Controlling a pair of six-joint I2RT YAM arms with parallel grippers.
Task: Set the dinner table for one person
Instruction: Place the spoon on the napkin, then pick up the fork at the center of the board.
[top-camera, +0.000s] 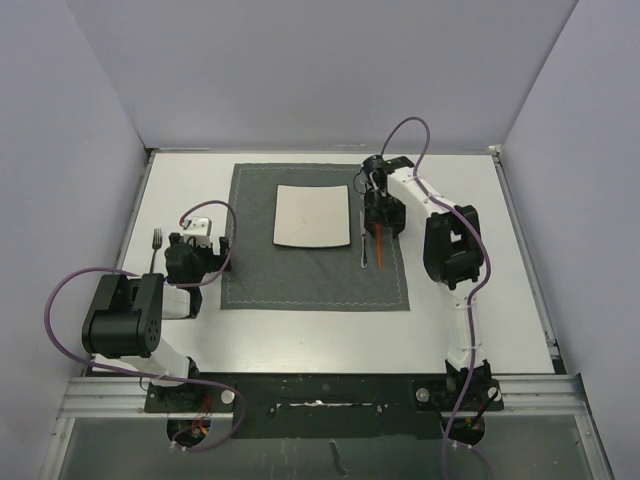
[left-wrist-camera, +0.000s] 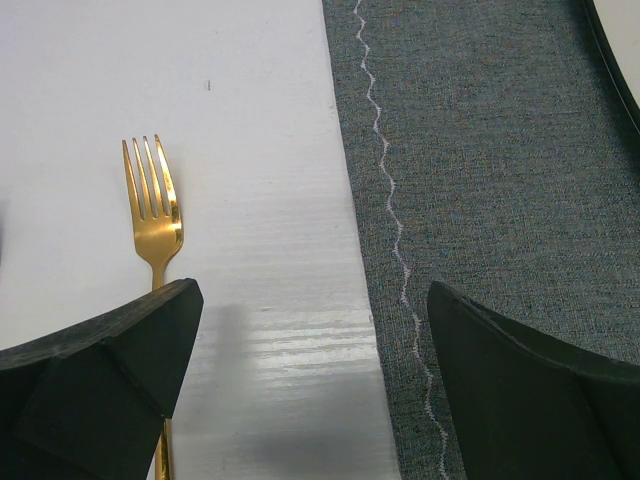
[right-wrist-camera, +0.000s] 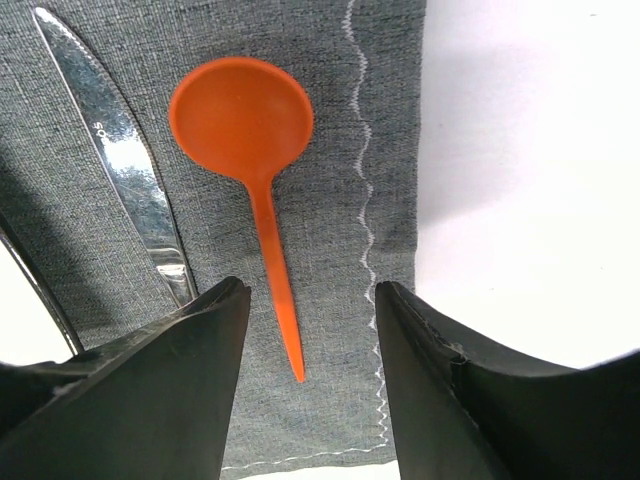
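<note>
Evidently the setting is nearly laid: on the table (top-camera: 300, 330), which spreads beneath both arms, a placemat (top-camera: 300, 275) lies in the middle with a plate (top-camera: 313, 215) on its far half, and nothing shows on the plate. A knife (right-wrist-camera: 125, 160) and an orange spoon (right-wrist-camera: 245, 125) lie side by side on the mat just right of the plate, where a diner's right hand would find them (knife nearer the plate, spoon outside it). The right gripper (right-wrist-camera: 310, 295) hovers over the spoon's handle with its fingers spread. The handle lies flat on the cloth between them, touching neither, so the spoon looks set down rather than carried. A gold fork (left-wrist-camera: 155, 215) lies off the mat on bare table to its left, tines pointing away from the arms; that is the proper side, though it probably belongs on the mat. The left gripper (left-wrist-camera: 312, 292) hangs above the mat's left edge, fingers spread wide and nothing between them, the fork's handle passing under its left finger, seemingly idle for now.
</note>
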